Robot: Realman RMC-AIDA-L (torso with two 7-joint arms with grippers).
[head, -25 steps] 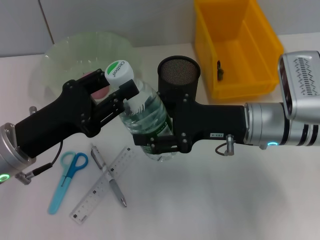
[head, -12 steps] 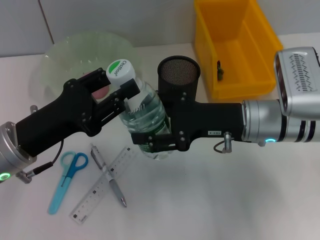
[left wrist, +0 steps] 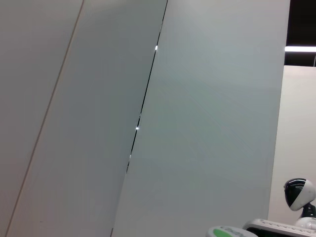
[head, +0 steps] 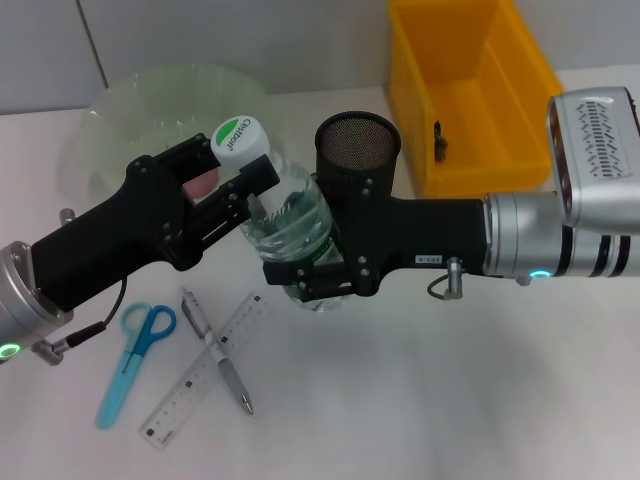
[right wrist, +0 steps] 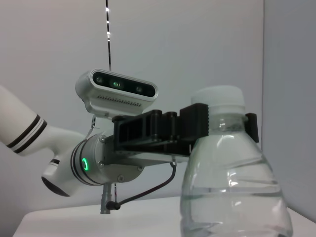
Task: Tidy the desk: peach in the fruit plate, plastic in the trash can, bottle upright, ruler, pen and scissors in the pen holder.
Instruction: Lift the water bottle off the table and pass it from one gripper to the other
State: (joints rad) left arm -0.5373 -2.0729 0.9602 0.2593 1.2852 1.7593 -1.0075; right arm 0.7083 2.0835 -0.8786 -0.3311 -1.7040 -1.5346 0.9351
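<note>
A clear water bottle (head: 290,225) with a white and green cap (head: 238,137) is held nearly upright above the desk. My left gripper (head: 248,185) is shut on its neck just under the cap, which the right wrist view also shows at the bottle (right wrist: 232,182). My right gripper (head: 305,278) is shut on its lower body. The black mesh pen holder (head: 358,145) stands right behind. Blue scissors (head: 135,360), a clear ruler (head: 200,375) and a pen (head: 220,355) lie at the front left. A pink peach (head: 205,183) peeks out behind my left gripper in the green fruit plate (head: 150,110). The plastic is out of view.
A yellow bin (head: 470,90), the trash can, stands at the back right with a small dark item (head: 440,142) inside. White desk surface stretches along the front right. The left wrist view shows wall, the cap's edge (left wrist: 229,232) and part of my right arm.
My right arm has shifted slightly left with the bottle's base, tipping the bottle a little more upright. The left gripper stays at the neck.
</note>
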